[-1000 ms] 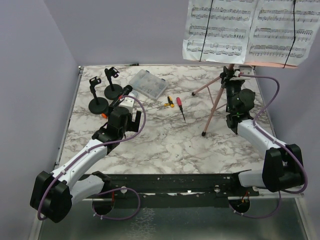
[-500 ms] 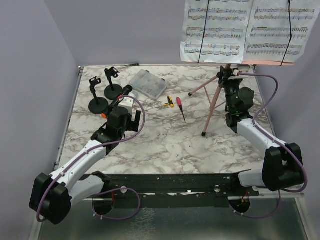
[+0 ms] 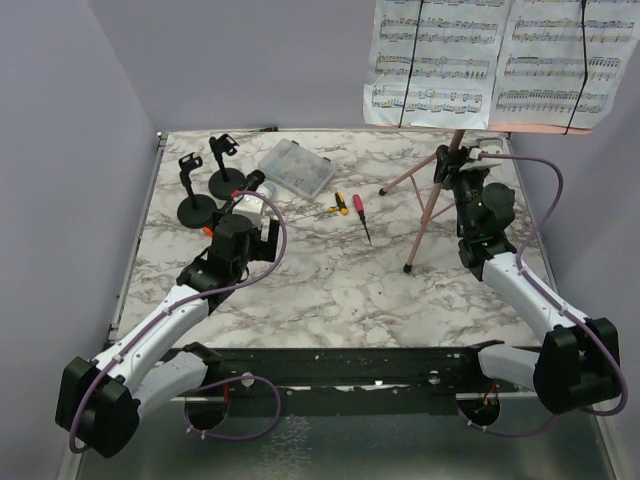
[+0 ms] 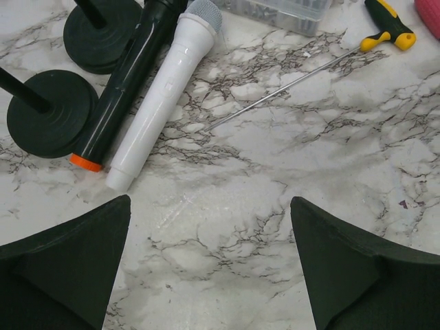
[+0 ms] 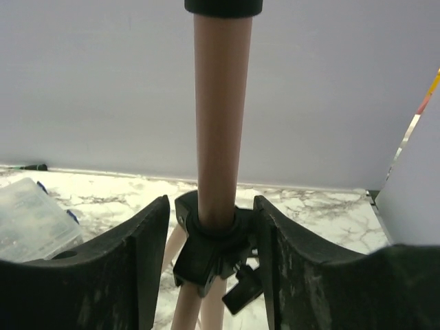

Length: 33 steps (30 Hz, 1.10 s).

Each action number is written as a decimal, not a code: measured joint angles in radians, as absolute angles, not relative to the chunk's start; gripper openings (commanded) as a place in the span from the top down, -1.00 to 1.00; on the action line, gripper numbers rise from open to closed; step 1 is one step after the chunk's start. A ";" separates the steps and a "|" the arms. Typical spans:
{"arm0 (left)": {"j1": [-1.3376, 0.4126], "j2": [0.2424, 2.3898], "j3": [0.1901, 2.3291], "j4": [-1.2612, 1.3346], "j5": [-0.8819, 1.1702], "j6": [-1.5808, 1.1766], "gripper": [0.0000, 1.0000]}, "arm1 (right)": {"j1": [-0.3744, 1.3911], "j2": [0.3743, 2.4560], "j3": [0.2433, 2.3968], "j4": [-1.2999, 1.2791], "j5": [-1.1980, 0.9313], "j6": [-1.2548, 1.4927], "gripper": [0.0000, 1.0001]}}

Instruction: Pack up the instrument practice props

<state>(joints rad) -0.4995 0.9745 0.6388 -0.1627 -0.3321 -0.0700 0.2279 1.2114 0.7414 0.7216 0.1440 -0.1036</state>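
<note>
The pink tripod (image 5: 220,103) stands at the far right of the table (image 3: 330,290), with sheet music (image 3: 435,60) strapped across its top. My right pincer (image 5: 212,206) sits astride the collar (image 5: 206,247) on the pole, jaws parted and not clamping. It looks top-heavy to me, so one sideways nudge could topple it. My left pincer (image 4: 210,206) hangs wide open and empty near the microphones (image 4: 161,96).

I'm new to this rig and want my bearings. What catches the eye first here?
The white sheet-music pages stand tall at the far right on a pink tripod, whose pole the right claw straddles. At the left, a white microphone and a black microphone lie side by side beside two black holders.
</note>
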 measured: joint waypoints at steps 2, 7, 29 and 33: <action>-0.500 0.959 0.639 -0.163 -0.330 -0.070 -0.98 | 0.228 1.179 0.734 0.678 0.144 -0.102 -0.22; -0.500 0.914 0.639 -0.163 -0.321 -0.083 -0.98 | 0.228 1.077 0.709 0.544 0.143 -0.096 -0.42; -0.511 1.065 1.132 -0.404 -0.160 -0.270 -0.98 | 0.228 0.834 1.122 -0.663 0.106 0.341 -1.00; -0.511 1.126 1.199 -0.436 -0.154 -0.350 -0.98 | 0.228 0.695 1.139 -0.722 0.068 0.347 -1.00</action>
